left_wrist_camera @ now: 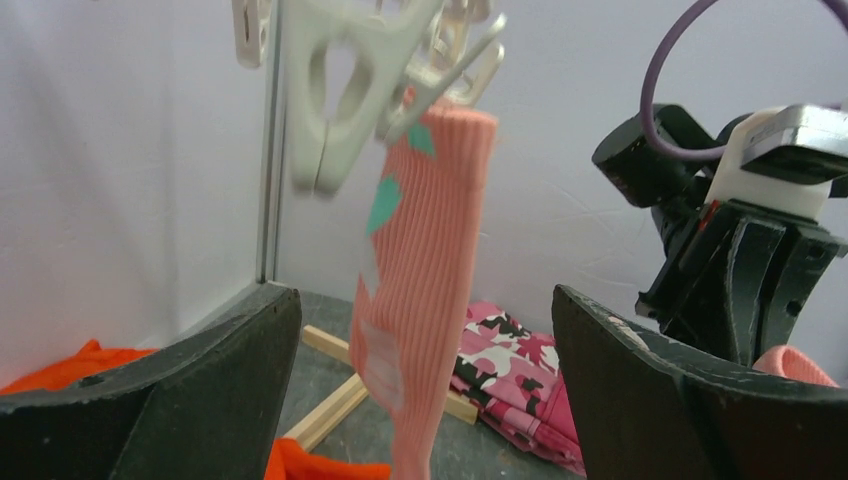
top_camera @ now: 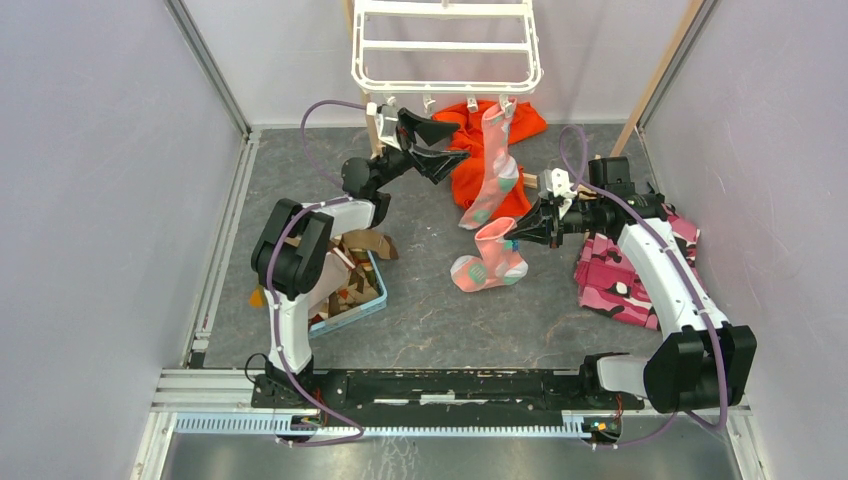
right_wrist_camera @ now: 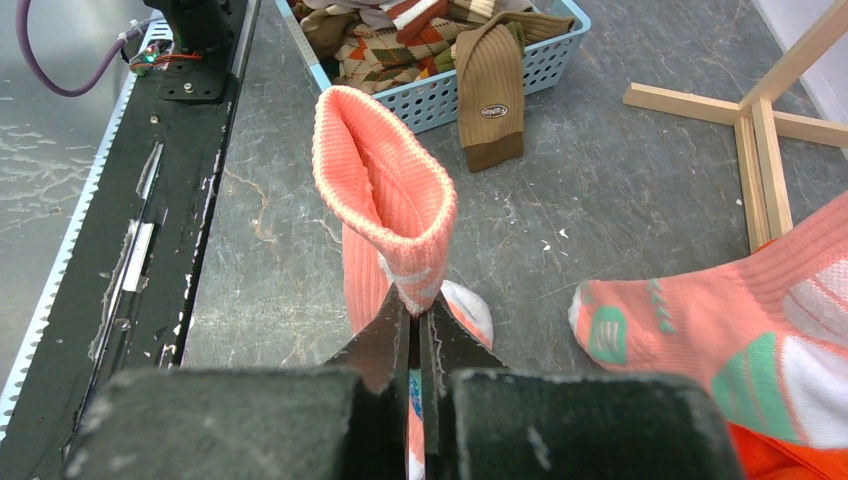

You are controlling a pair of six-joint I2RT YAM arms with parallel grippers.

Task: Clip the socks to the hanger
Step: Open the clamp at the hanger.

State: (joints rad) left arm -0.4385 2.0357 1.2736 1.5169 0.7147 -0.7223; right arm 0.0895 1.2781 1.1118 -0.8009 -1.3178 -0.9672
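The white hanger (top_camera: 445,50) hangs at the back, small clips dangling along its near edge. One pink sock (top_camera: 497,165) with teal and white patches hangs by its cuff from a clip (left_wrist_camera: 340,90). My left gripper (top_camera: 435,148) stands wide open just left of it; in the left wrist view that sock (left_wrist_camera: 425,290) hangs between the spread fingers (left_wrist_camera: 230,380) without touching them. My right gripper (top_camera: 520,228) is shut on the cuff of a second pink sock (right_wrist_camera: 385,200), whose foot rests on the floor (top_camera: 487,262).
A blue basket (top_camera: 360,300) holding several brown and argyle socks sits beside the left arm. An orange garment (top_camera: 525,120) lies under the hanger. Pink camouflage cloth (top_camera: 625,275) lies by the right arm. A wooden stand's feet (right_wrist_camera: 760,120) rest on the grey floor.
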